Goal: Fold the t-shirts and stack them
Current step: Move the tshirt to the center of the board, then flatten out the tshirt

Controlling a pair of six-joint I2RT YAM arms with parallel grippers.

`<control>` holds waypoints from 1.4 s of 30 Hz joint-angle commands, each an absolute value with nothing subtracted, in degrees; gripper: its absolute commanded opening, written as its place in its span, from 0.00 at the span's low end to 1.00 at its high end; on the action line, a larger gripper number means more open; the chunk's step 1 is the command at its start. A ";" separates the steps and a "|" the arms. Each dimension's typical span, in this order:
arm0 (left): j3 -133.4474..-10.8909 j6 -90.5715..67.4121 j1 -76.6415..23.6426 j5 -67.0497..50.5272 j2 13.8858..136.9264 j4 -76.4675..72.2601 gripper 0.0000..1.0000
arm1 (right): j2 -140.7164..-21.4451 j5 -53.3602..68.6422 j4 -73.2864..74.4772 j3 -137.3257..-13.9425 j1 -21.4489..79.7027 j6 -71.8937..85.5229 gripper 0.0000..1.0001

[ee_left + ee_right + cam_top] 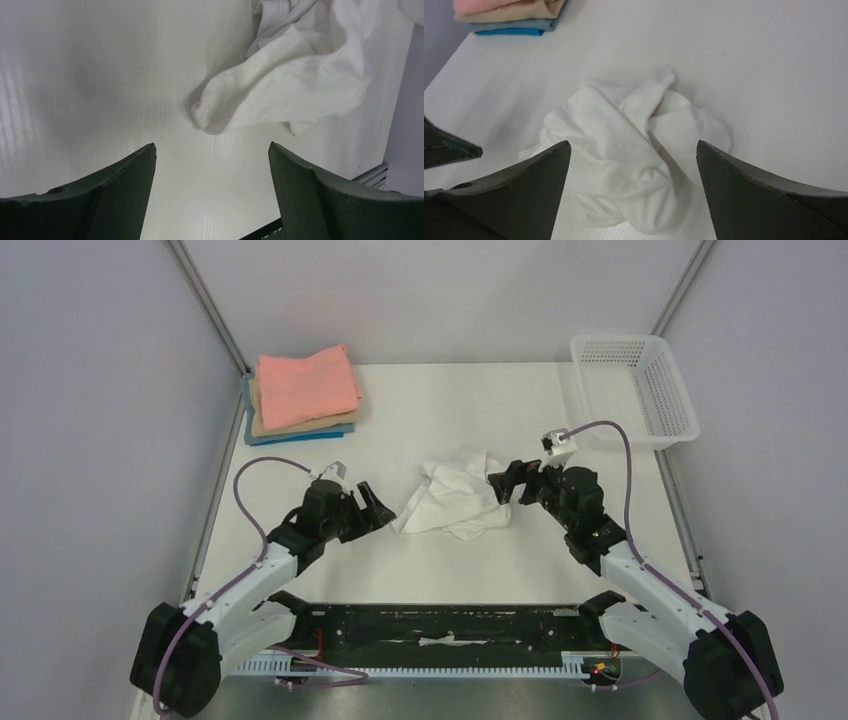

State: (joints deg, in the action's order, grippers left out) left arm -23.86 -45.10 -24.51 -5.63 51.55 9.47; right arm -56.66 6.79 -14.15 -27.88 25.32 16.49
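The crumpled white t-shirt (pixel 452 498) lies mid-counter (pixel 450 410) between my two spread, empty hands, its bunch running crosswise from one to the other, my right hand (pixel 505 483) at its right edge and my left hand (pixel 378 502) just short of its left.

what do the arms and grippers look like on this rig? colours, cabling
Both alike: left arm and right arm have white link shells with black joints and bases. A purple cable loops along each. Left gripper and right gripper are black, each with two dark tapered fingers. No markings visible.
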 commanded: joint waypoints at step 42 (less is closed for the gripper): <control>-37.46 -39.53 -39.91 10.02 83.17 6.24 0.02 | -80.36 14.34 -35.10 -23.07 18.40 26.85 0.74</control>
State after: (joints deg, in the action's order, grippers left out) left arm -38.09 -39.20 -40.10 10.24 84.99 5.37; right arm -75.55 5.32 -25.26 -20.45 18.46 26.04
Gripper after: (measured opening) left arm 0.043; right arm 0.753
